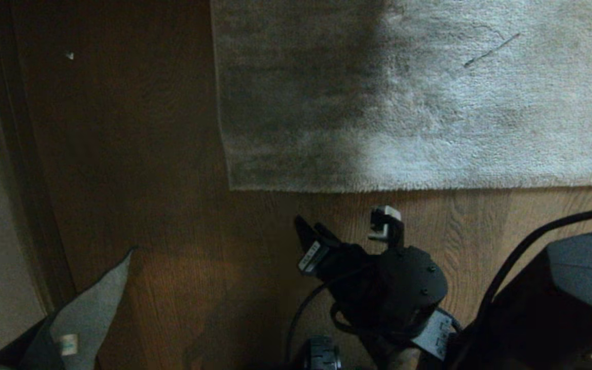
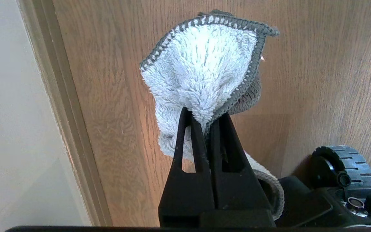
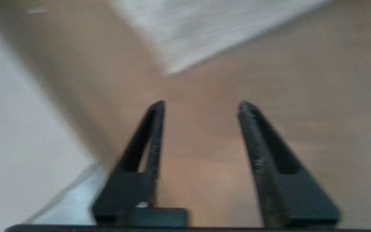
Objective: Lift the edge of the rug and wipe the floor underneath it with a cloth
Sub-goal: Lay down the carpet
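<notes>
Head view: one rug (image 1: 419,97) lies flat on the floor (image 1: 136,169); its near edge (image 1: 404,188) is just beyond the right pincer (image 1: 350,228), parted and empty. It should slide low under the border.

Left wrist view: the left pincer (image 2: 204,120) pinches one cloth (image 2: 201,67).

Right wrist view: the rug corner (image 3: 166,72) is ahead.

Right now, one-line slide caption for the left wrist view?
Left gripper shut on the cloth, held above the wood floor, ahead of the rug-edge wipe.
</notes>
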Available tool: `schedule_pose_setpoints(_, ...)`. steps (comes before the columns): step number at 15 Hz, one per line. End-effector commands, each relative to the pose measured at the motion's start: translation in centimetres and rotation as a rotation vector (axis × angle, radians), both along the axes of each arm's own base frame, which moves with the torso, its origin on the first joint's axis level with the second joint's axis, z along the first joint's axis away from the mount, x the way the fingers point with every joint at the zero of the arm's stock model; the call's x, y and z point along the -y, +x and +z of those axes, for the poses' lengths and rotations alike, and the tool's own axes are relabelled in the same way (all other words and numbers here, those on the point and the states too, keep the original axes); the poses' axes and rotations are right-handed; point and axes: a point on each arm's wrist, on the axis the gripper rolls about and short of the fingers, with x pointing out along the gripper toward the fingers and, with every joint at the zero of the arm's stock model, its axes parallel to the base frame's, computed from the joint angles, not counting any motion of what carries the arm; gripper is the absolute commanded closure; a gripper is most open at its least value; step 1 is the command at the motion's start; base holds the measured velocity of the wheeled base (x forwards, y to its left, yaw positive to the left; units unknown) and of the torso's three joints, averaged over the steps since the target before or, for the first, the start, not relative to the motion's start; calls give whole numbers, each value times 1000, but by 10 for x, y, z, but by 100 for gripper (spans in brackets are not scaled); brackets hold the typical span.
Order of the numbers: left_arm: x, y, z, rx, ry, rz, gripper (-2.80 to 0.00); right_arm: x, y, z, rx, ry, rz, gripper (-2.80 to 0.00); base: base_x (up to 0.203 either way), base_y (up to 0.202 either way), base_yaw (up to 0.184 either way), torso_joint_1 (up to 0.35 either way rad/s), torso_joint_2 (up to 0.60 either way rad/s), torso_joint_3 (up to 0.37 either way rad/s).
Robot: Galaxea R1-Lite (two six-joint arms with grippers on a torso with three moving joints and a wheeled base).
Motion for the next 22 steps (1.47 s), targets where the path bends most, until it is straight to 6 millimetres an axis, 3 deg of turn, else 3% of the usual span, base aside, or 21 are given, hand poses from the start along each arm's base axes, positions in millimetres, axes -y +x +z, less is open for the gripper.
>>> schedule_pose_setpoints(1, 0, 0, 0, 0, 0, 0, 0, 27, 12, 2, 6, 13, -78, 0, 0, 0, 0, 0, 0, 0)
schedule_pose_setpoints(6, 0, 0, 0, 0, 0, 0, 0, 65, 41, 5, 2, 11, -231, 0, 0, 0, 0, 0, 0, 0)
schedule_pose_setpoints(14, 0, 0, 0, 0, 0, 0, 0, 80, 44, 60, 130, 159, -268, 0, 0, 0, 0, 0, 0, 0)
schedule_pose_setpoints(16, 0, 0, 0, 0, 0, 0, 0, 80, 50, 54, 120, 146, -277, 0, 0, 0, 0, 0, 0, 0)
schedule_pose_setpoints(19, 0, 0, 0, 0, 0, 0, 0, 71, 65, 28, 82, 81, -288, 0, 0, 0, 0, 0, 0, 0)
schedule_pose_setpoints(22, 0, 0, 0, 0, 0, 0, 0, 54, 84, 23, 112, 86, -288, 0, 0, 0, 0, 0, 0, 0)
